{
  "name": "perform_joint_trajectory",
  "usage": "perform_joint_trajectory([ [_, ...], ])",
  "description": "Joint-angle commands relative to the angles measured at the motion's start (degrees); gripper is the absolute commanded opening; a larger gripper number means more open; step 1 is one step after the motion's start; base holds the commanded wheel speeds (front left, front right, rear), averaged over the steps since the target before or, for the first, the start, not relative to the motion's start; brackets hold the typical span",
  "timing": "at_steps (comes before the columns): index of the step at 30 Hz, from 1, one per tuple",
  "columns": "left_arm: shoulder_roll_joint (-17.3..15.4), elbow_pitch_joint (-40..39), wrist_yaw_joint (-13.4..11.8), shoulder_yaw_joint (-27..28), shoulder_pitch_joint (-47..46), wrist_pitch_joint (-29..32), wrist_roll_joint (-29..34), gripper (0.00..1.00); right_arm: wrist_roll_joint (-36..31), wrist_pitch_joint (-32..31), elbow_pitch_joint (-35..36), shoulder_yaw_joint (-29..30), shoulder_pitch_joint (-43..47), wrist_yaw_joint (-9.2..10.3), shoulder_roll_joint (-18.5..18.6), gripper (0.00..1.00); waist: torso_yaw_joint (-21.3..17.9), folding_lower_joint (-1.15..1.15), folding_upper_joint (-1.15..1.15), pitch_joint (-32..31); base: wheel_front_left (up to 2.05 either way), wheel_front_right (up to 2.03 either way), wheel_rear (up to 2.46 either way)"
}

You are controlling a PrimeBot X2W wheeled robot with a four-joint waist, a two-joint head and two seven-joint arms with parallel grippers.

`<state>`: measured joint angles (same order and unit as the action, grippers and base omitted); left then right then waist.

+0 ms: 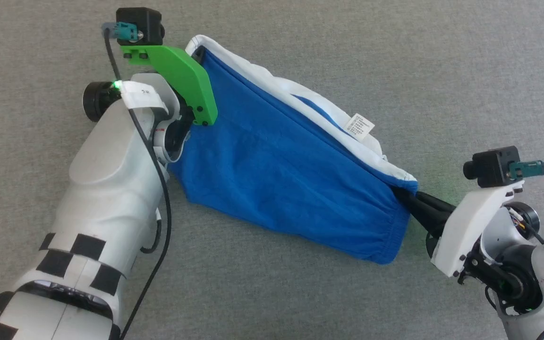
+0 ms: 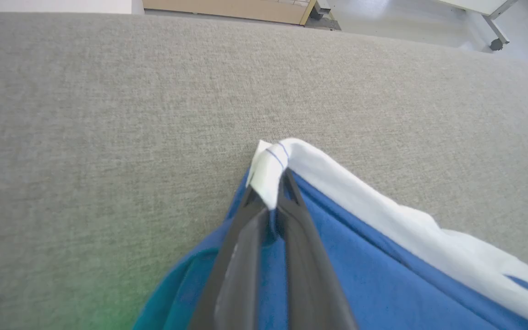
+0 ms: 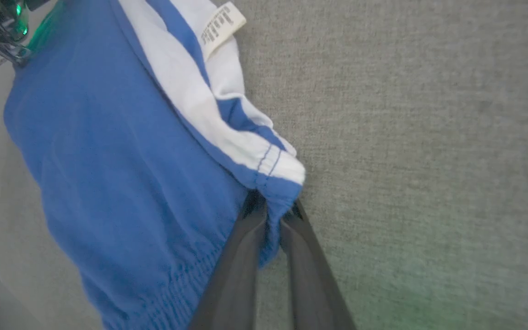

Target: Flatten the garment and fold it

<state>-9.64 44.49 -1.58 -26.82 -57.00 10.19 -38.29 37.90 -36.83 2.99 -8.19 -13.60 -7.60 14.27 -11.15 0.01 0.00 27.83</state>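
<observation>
The garment [image 1: 276, 165] is a pair of bright blue shorts with white side stripes, stretched between my two grippers above the grey surface. My left gripper [image 2: 271, 197] is shut on the white-trimmed corner at the upper left of the head view. My right gripper [image 1: 406, 196] is shut on the opposite corner at the gathered waistband. In the right wrist view its fingers [image 3: 245, 238] pinch the blue hem [image 3: 275, 192]. A small white label [image 1: 360, 126] sticks up from the garment's white edge. The blue panel hangs down toward me, its lower edge [image 1: 300, 231] sagging.
A grey fabric-covered surface [image 1: 442, 71] spreads all around the garment. In the left wrist view its far edge [image 2: 264, 27] borders a pale floor with a wooden board and a table leg on a caster [image 2: 495, 43].
</observation>
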Motion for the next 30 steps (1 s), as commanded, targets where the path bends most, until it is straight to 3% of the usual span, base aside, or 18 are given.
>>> perform_joint_trajectory([
  [1,-0.1,0.8,0.0,0.0,-1.3,-0.4,0.1,0.0,0.3,0.1,-0.6,-0.6,-0.6,0.11,0.5,0.0,-0.5,-0.01,0.0,0.4,0.0,0.0,0.0],
  [2,0.0,1.5,0.0,0.0,-1.4,-0.3,0.0,0.49,0.3,0.5,-0.5,-1.0,-0.6,0.11,0.8,0.31,-0.5,-0.01,0.0,0.4,0.0,0.0,0.0],
  [3,0.0,1.9,0.0,0.0,-1.6,-0.7,0.1,1.0,0.5,0.5,-0.6,-1.3,-0.5,0.11,0.8,0.8,-0.5,-0.01,0.0,0.3,0.0,0.0,0.0],
  [4,0.1,2.4,0.0,0.0,-1.6,-1.0,0.0,1.0,0.5,0.7,-0.6,-1.6,-0.5,0.11,1.1,1.0,-0.4,-0.01,0.0,0.1,0.0,0.0,0.0],
  [13,0.2,4.9,-0.1,0.0,-1.7,-4.8,0.3,1.0,-1.8,4.8,1.7,1.9,1.8,0.11,0.7,1.0,1.7,-0.01,0.0,-4.3,0.0,0.0,0.0],
  [18,-1.5,3.1,-0.3,-0.6,0.0,-11.3,2.3,1.0,-6.8,5.6,3.9,7.1,5.1,0.11,-2.5,1.0,3.3,-0.01,0.0,-8.3,0.0,0.0,0.0],
  [23,-3.6,-2.7,-0.1,0.7,6.0,-21.1,2.7,1.0,-15.3,6.1,7.3,12.4,8.6,0.11,-7.9,1.0,5.2,-0.01,0.0,-12.3,0.0,0.0,0.0],
  [30,-7.8,-18.3,-1.1,3.1,19.2,-25.1,5.6,1.0,-26.0,5.0,11.5,13.3,13.5,0.11,-11.1,1.0,8.1,-0.01,0.0,-16.2,0.0,0.0,0.0],
])
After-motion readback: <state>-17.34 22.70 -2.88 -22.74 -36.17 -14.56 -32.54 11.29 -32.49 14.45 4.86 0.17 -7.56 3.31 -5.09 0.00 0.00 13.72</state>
